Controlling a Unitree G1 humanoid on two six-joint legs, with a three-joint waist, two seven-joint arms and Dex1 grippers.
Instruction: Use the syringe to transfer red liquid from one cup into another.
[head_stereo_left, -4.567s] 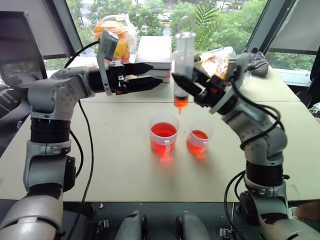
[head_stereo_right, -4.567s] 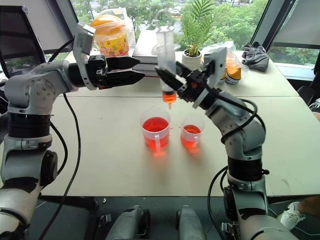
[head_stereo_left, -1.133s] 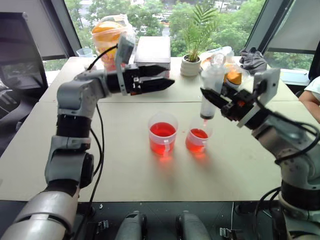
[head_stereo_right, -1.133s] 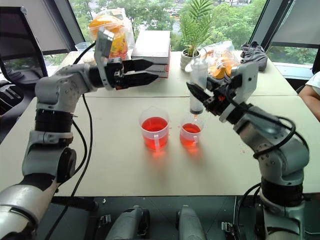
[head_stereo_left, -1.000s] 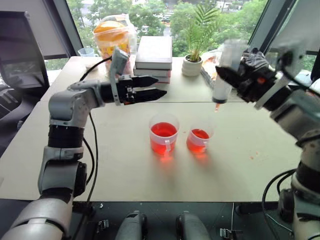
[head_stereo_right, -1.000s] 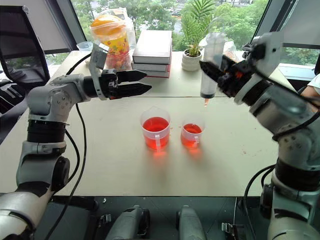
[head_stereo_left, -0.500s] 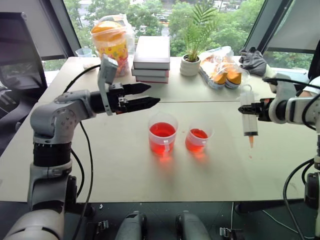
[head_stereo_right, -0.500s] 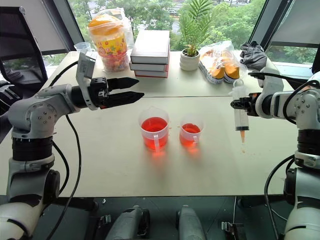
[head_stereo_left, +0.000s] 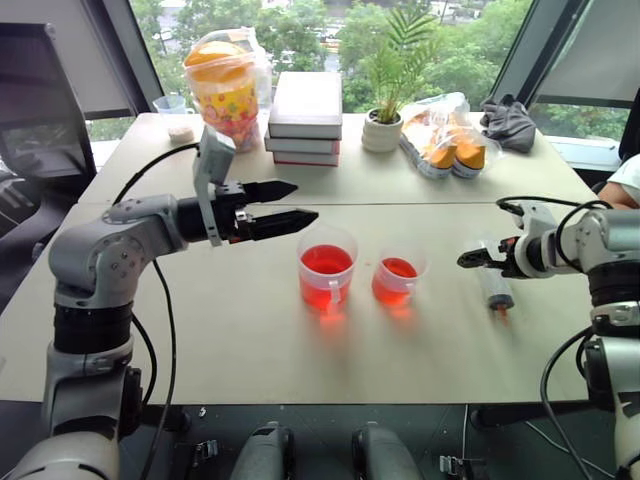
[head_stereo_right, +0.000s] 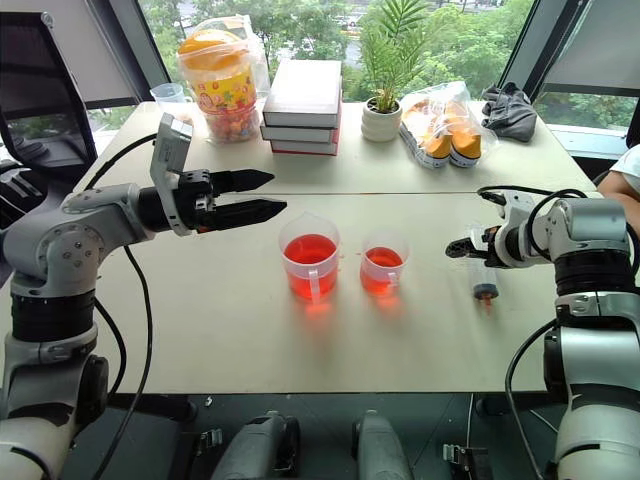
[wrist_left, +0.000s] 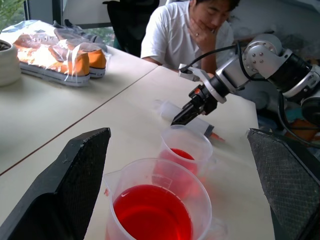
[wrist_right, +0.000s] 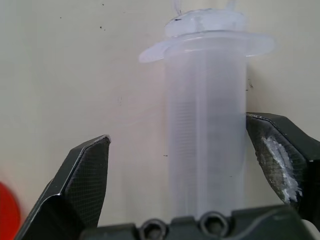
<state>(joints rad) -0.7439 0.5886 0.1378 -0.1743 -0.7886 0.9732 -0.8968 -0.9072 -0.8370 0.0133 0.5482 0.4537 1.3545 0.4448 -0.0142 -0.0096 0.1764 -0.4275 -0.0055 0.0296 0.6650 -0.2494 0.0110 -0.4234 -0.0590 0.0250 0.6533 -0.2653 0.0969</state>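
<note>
On the pale counter (head_stereo_left: 220, 330) the syringe (head_stereo_left: 494, 288) lies flat (orange tip nearest), at three o'clock from both beakers, between the right hand's (head_stereo_left: 470, 259) wide-spread fingers; the left hand (head_stereo_left: 295, 205) hovers open.

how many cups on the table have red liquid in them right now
2. The larger beaker stands mid-table; the smaller beaker stands beside it, toward the robot's right. None looks hidden.

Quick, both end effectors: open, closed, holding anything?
Left end effector: open, empty.
Right end effector: open, syringe lying between its fingers on the table, not gripped.
</note>
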